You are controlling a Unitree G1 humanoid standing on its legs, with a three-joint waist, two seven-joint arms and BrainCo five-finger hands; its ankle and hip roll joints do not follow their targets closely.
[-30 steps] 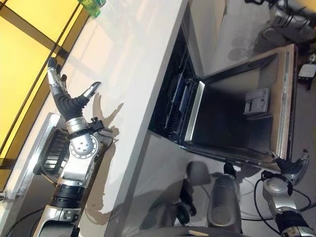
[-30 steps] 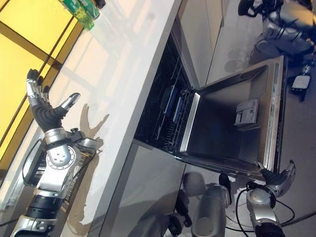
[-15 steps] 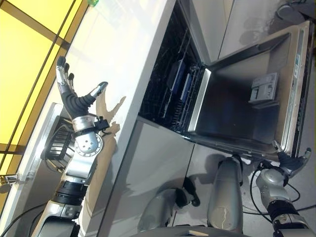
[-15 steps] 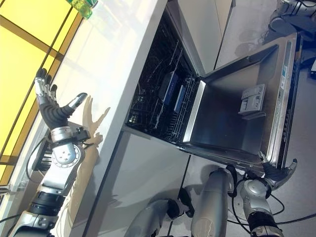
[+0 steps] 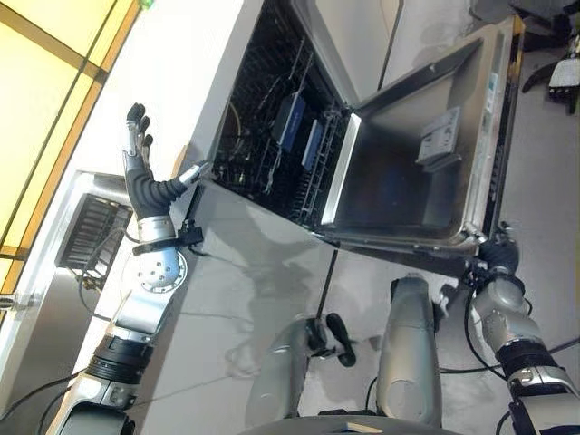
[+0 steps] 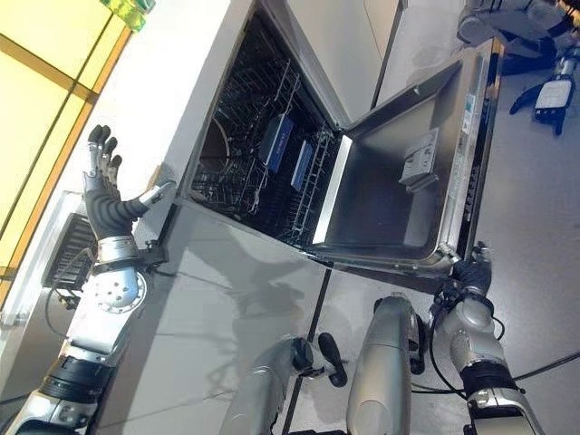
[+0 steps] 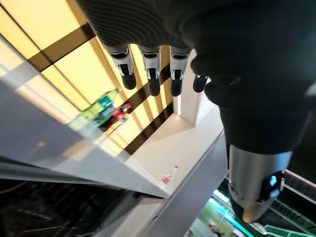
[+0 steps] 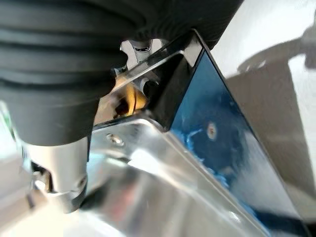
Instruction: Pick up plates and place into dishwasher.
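At dishwasher door (image 6: 399, 195), dropped fully open for loading.
Right hand (image 6: 471, 272) at door's outer corner, likely steadying it, grip impossible to tell; left hand (image 6: 109, 195) raised spread and empty over countertop (image 6: 159, 100); blue rectangular pieces in lower rack (image 6: 258, 172).

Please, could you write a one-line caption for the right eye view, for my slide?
Left hand raised open beside the white counter; right hand at the edge of the open dishwasher door.
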